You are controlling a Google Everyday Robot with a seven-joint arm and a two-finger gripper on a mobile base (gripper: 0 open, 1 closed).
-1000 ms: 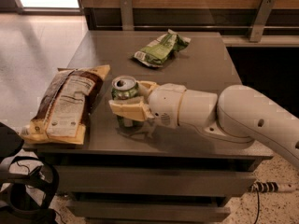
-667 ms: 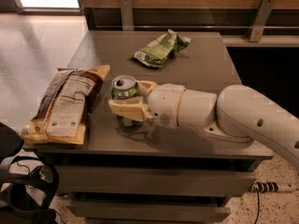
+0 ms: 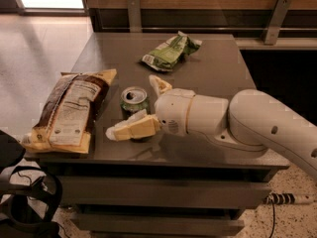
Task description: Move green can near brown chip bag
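The green can (image 3: pixel 133 99) stands upright on the grey table (image 3: pixel 223 68), a short way right of the brown chip bag (image 3: pixel 69 108), which lies flat near the left front corner. My gripper (image 3: pixel 132 106) is open, reaching in from the right. One cream finger (image 3: pixel 132 128) lies in front of the can and the other (image 3: pixel 159 85) points up behind and to the right of it. The can sits between the spread fingers; I cannot tell whether they touch it.
A light green snack bag (image 3: pixel 170 51) lies at the back middle of the table. The table's front edge is just below the gripper. A wooden wall with metal brackets (image 3: pixel 133 13) runs behind. Dark gear (image 3: pixel 25 197) sits on the floor at lower left.
The gripper was half open around the can; its fingers have now spread apart and let go of it. The can stands in about the same place beside the chip bag.
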